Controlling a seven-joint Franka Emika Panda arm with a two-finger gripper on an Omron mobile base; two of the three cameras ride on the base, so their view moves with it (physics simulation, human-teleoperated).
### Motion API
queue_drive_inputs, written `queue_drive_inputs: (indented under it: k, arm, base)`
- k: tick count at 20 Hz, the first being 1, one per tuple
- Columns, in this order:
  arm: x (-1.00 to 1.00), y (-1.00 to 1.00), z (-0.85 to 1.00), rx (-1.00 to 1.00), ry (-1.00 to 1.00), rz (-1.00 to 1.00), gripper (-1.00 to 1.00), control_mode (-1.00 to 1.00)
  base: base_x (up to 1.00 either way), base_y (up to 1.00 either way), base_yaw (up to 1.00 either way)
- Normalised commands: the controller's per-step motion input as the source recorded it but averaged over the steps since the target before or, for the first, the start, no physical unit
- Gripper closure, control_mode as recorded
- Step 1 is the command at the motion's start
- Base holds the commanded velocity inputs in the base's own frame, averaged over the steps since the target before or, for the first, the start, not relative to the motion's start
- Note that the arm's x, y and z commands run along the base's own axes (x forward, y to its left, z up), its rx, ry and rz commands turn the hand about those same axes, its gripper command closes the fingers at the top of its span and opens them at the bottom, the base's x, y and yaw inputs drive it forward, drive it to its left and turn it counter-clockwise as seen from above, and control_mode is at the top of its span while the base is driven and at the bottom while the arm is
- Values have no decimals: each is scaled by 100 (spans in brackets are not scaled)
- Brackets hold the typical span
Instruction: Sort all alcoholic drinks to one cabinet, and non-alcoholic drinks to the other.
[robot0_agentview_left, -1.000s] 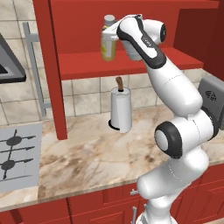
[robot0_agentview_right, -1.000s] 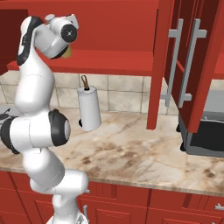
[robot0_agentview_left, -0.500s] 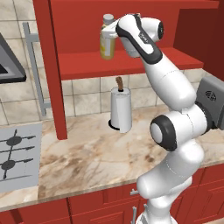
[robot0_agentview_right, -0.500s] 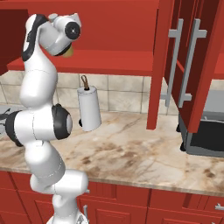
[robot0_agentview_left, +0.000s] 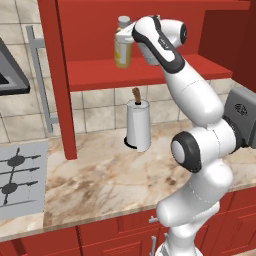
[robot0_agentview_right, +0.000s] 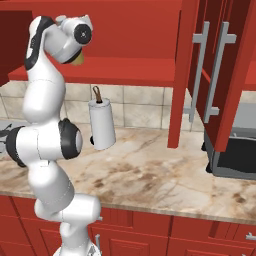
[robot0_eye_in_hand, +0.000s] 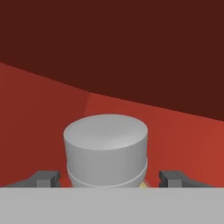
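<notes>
The pale-yellow juice bottle (robot0_agentview_left: 122, 49) is held upright at the red shelf (robot0_agentview_left: 150, 72) of the open wall cabinet, its grey-white cap (robot0_eye_in_hand: 105, 148) up. The hand (robot0_eye_in_hand: 109, 179) sits at the bottle's top, closed on it, with a finger (robot0_eye_in_hand: 43, 178) on each side below the cap. Below, a paper towel roll (robot0_agentview_left: 137, 125) stands on the marble desk (robot0_agentview_left: 110, 180).

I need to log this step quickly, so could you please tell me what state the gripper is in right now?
Gripper: closed, its fingers clamped on either side of the juice bottle, holding it at the cabinet shelf.
</notes>
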Motion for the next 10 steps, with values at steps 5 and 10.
queue_drive_inputs:
  k: [5, 10]
  arm:
    - [27, 0, -13, 0, 5, 0, 100, -100]
    - [26, 0, -3, 0, 2, 0, -100, -100]
  base:
    - [0, 0, 0]
    - [0, 0, 0]
